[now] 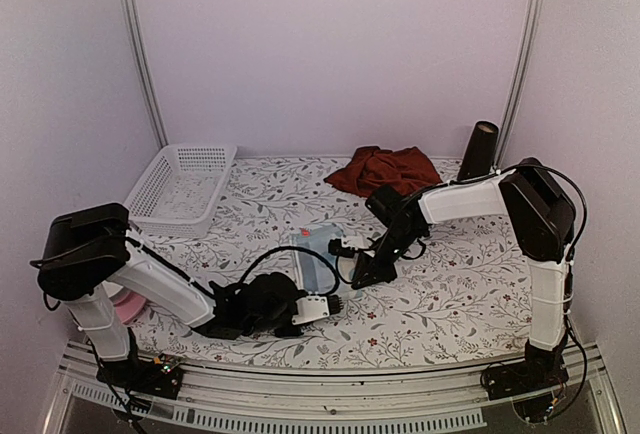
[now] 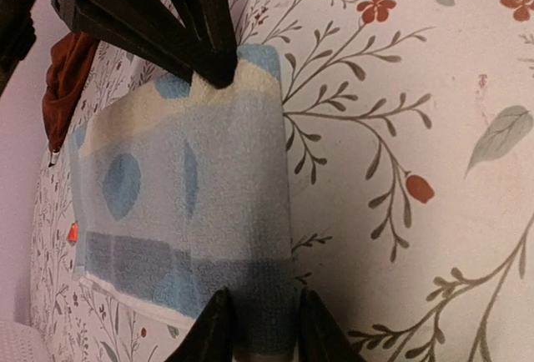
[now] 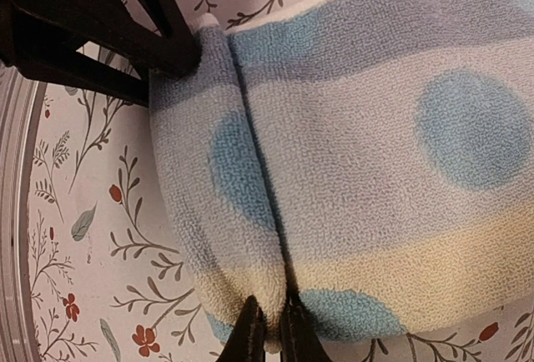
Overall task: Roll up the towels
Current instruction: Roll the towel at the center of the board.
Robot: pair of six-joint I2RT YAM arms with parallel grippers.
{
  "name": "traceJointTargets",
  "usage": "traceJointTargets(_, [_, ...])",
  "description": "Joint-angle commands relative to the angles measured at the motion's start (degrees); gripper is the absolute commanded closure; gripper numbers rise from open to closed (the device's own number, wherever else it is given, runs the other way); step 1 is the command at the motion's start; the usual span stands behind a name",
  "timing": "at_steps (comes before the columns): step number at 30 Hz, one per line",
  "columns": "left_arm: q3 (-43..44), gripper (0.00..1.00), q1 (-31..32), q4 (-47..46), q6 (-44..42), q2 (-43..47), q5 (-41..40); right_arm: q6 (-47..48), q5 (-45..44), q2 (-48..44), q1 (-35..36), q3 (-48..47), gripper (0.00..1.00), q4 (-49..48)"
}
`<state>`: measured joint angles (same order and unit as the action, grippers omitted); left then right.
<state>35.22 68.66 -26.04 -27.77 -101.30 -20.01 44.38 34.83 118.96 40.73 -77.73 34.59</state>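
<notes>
Item: pastel towel, blue spots and cream bands, small red tag.
Location: middle of the flowered table, lying flat, folded into a narrow panel.
Condition: one long edge turned over into a soft ridge, seen in the right wrist view. No full roll formed.
Left gripper: at the towel's 6 o'clock edge, jaws partly closed astride it with cloth filling the gap. Firm hold cannot be told.
Right gripper: at the 3 o'clock edge, jaws pinched tight on the ridge of cloth.
Second item: maroon towel, at 1 o'clock from the first, crumpled in a heap, unrolled.
Other: white basket, at 10 o'clock.
Progress: judged early. First towel barely begun, second not started.
</notes>
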Motion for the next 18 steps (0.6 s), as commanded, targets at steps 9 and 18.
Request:
traceJointTargets(9, [1.5, 0.92, -0.7, 4.7, 2.2, -0.6, 0.5, 1.2, -1.4, 0.9, -0.5, -0.5, 0.89, 1.9])
traceJointTargets(18, [2.3, 1.00, -1.5, 7.1, 3.6, 0.2, 3.5, 4.0, -2.9, -5.6, -0.5, 3.1, 0.55, -0.8])
